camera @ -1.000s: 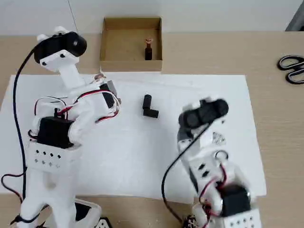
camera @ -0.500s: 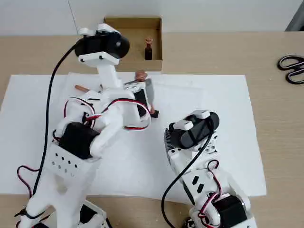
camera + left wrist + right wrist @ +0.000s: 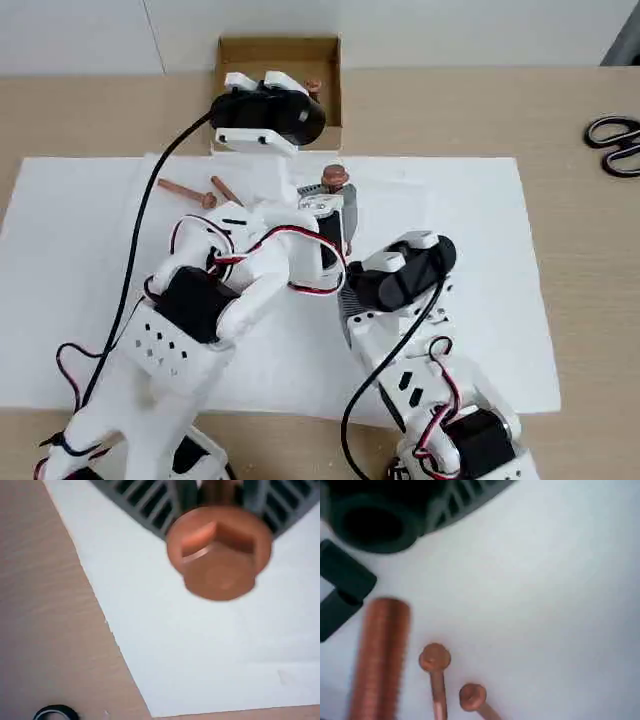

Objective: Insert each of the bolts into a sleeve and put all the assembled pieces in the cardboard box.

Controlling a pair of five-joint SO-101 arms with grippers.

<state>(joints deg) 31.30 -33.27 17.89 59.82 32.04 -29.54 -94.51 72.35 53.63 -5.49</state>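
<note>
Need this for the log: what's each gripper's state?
Left gripper: closed on a bolt.
Right gripper: closed on a sleeve.

Copper-coloured bolt (image 3: 219,555) that looks like metal, dull sheen, ridged thread; black sleeve (image 3: 370,525) of matt plastic; smooth white paper sheet (image 3: 480,220) over a wood-grain table (image 3: 450,110); matt brown cardboard box (image 3: 280,45); smooth white plastic arms (image 3: 150,350)

In the high view, the cardboard box (image 3: 265,55) sat at upper centre on the table (image 3: 100,110), just behind the paper sheet (image 3: 480,250). Two bolts (image 3: 185,190) lay on the sheet, left of centre. The scissors (image 3: 615,143) lay at the right edge, off the sheet.
</note>
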